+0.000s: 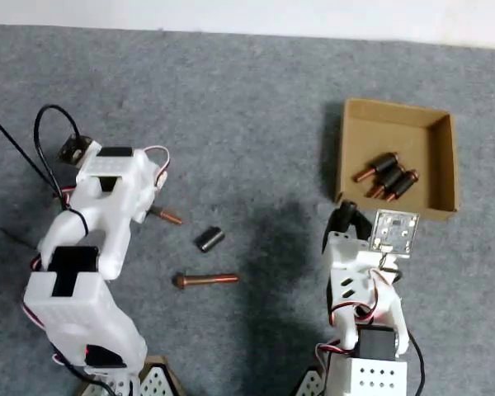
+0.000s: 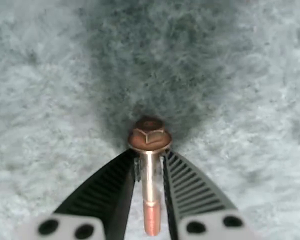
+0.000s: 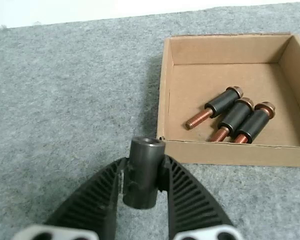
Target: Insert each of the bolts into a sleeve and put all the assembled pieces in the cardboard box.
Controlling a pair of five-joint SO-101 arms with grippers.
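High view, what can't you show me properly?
- Left pincer: covered by its own white arm; just the tip of its bolt pokes out.
- Right pincer: the sleeve it holds blends into dark parts, too small to pick out.
- Arm bases: cut off by the bottom edge.

Grey felt mat, white wall behind.

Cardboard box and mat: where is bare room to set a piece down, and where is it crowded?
In the cardboard box, the floor along the far wall is bare; the three assembled pieces crowd the near wall. The grey mat between box and loose sleeve is free. Crowded: around that sleeve, the loose bolt and the left gripper.
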